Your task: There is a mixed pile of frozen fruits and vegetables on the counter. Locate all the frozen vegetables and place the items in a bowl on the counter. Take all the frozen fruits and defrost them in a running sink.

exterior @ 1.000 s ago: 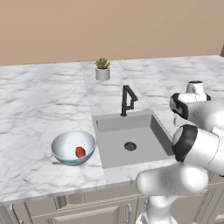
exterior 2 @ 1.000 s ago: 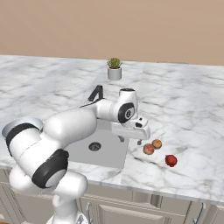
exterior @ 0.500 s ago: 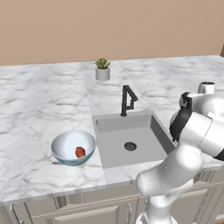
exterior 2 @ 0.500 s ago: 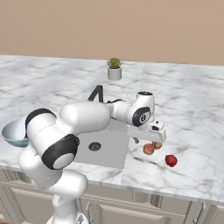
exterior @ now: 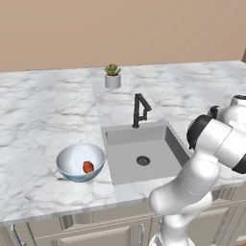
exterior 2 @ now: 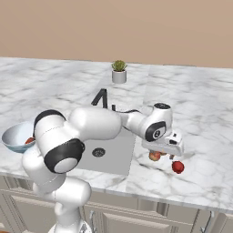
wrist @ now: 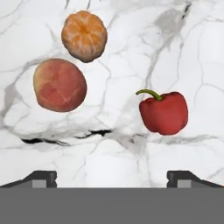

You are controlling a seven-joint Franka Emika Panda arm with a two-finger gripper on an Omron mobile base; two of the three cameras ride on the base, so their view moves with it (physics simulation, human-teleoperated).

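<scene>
My gripper (wrist: 112,179) is open and hovers over the pile on the white marble counter (exterior: 43,110), with nothing between its fingertips (wrist: 41,178). Below it lie an orange ball (wrist: 84,36), a peach-toned ball (wrist: 60,85) and a dark red pepper (wrist: 164,112). From the right base the gripper (exterior 2: 164,154) hangs right of the sink (exterior 2: 109,150), just over one fruit (exterior 2: 155,156), with the red pepper (exterior 2: 178,167) beside it. The pale blue bowl (exterior: 72,158) left of the sink (exterior: 144,144) holds an orange-red lump (exterior: 88,166).
A black faucet (exterior: 139,109) stands behind the basin, whose dark drain (exterior: 142,160) sits mid-floor. A small white pot with a green plant (exterior: 113,77) is further back. The counter's front edge runs close to the pile.
The arm has swung right, from the sink's right edge to directly above the pile. The jaws have stayed open. The bowl and its lump have not moved.
</scene>
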